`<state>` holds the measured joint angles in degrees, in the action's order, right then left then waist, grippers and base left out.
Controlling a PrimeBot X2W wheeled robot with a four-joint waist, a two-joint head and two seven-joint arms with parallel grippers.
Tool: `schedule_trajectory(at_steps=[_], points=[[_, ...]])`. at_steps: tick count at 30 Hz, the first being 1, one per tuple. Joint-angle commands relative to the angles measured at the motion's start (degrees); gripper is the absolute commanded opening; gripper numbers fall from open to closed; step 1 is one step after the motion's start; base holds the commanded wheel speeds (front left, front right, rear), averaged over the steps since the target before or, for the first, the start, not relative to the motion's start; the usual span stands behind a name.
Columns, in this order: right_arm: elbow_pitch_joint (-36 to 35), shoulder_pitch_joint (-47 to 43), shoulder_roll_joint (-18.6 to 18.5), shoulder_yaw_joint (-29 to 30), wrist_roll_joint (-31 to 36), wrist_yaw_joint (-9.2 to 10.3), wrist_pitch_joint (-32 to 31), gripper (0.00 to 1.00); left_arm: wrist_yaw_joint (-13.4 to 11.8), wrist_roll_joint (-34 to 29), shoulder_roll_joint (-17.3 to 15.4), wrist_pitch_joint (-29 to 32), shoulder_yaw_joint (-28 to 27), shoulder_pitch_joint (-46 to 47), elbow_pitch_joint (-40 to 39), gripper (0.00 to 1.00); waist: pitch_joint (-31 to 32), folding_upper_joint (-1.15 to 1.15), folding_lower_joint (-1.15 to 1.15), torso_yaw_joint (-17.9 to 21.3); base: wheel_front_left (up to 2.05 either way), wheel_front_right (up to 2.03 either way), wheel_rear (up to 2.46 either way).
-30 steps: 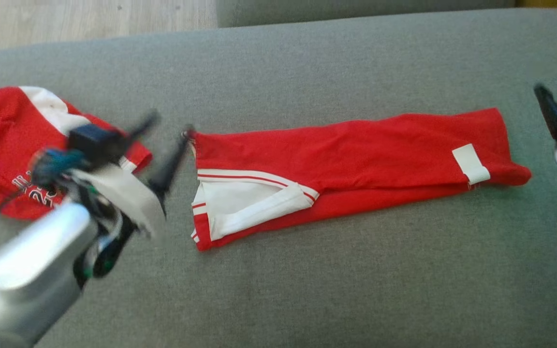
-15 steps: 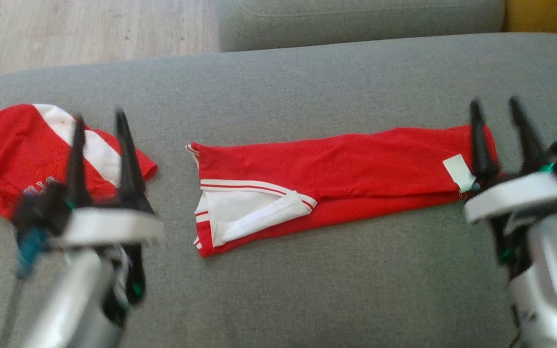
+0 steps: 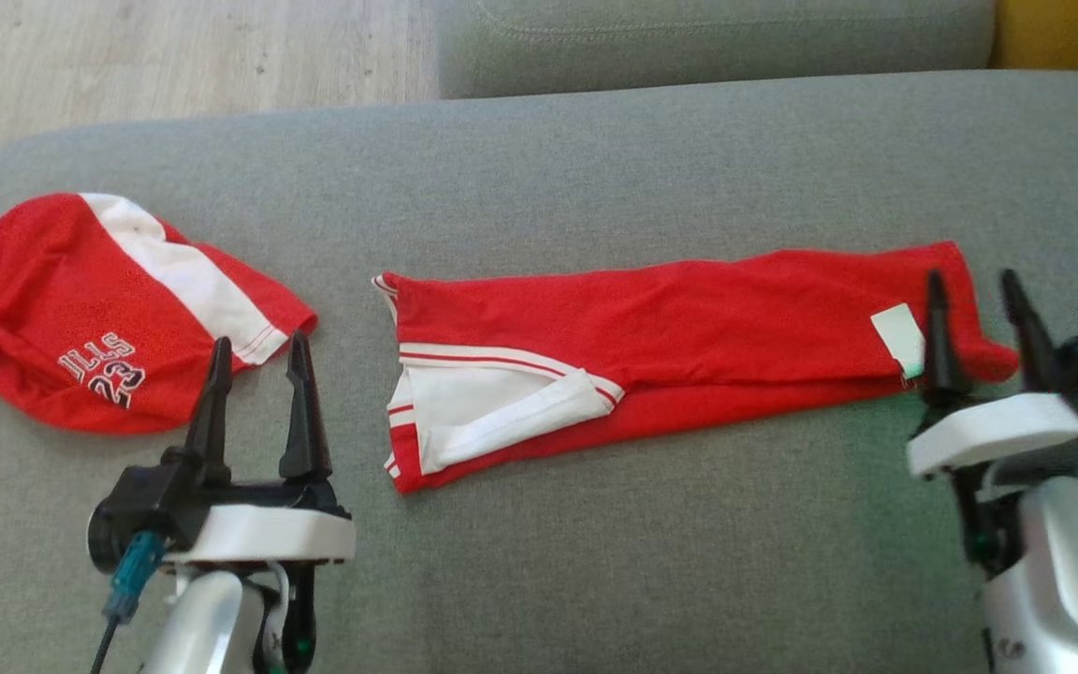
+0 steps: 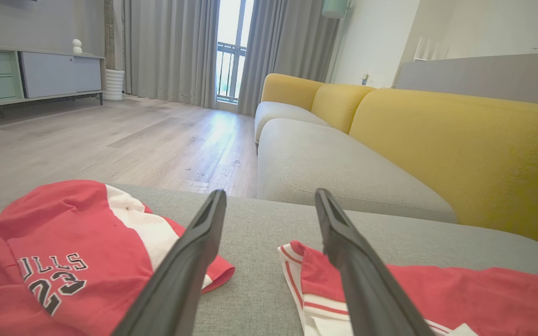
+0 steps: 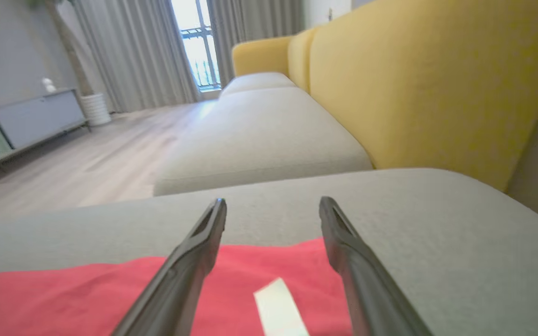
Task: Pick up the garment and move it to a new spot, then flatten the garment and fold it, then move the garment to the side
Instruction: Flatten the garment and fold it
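Left gripper and right gripper point forward, jaws apart, empty.

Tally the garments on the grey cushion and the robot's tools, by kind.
Garments: 2 (folded garment, crumpled garment)
Tools: 2 (left tool, right tool, both open, holding nothing)
Total: 4
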<state>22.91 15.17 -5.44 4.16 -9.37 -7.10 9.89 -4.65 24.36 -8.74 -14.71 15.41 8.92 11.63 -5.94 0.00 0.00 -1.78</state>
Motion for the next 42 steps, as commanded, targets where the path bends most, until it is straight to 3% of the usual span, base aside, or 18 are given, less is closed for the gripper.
schedule_trajectory(at_steps=[1,7,10,26,28,34,42], points=[[-0.02,3.50,0.64,2.35,2.24,-0.39,-1.65,1.00,1.14,-1.19,0.50,-0.29,-3.03,2.82,-1.17,1.00,-0.78,0.00,0.00,-0.23,0.00,0.00,0.00],[7.52,8.38,2.46,14.82,5.63,-0.39,-6.91,1.00,4.56,-3.67,2.94,-0.29,-3.94,3.58,0.83,1.00,-3.55,0.00,0.00,-1.20,0.00,0.00,0.00],[13.43,11.15,2.53,17.90,4.03,-0.39,-7.45,1.00,5.79,-4.49,3.80,-0.29,-4.40,4.05,1.69,1.00,-5.19,0.00,0.00,-1.82,0.00,0.00,0.00],[40.32,20.18,2.56,24.79,10.76,-0.39,-1.52,1.00,8.69,-7.41,5.50,-0.29,-6.75,6.83,4.06,1.00,-7.85,0.00,0.00,-2.82,0.00,0.00,0.00],[42.90,21.10,2.56,24.63,11.19,-0.39,-0.38,0.00,8.78,-7.60,5.59,-0.29,-7.04,6.95,4.19,1.00,-7.80,0.00,0.00,-2.64,0.00,0.00,0.00],[43.52,22.34,2.56,27.33,15.17,-0.39,2.51,0.00,9.01,-7.95,5.75,-0.29,-7.70,6.73,4.43,1.00,-7.13,0.00,0.00,-1.88,0.00,0.00,0.00],[33.58,21.05,1.67,37.91,22.99,-0.39,2.37,0.00,9.18,-7.86,5.84,-0.29,-8.20,5.68,4.71,1.00,-5.30,0.00,0.00,-1.23,0.00,0.00,0.00]])
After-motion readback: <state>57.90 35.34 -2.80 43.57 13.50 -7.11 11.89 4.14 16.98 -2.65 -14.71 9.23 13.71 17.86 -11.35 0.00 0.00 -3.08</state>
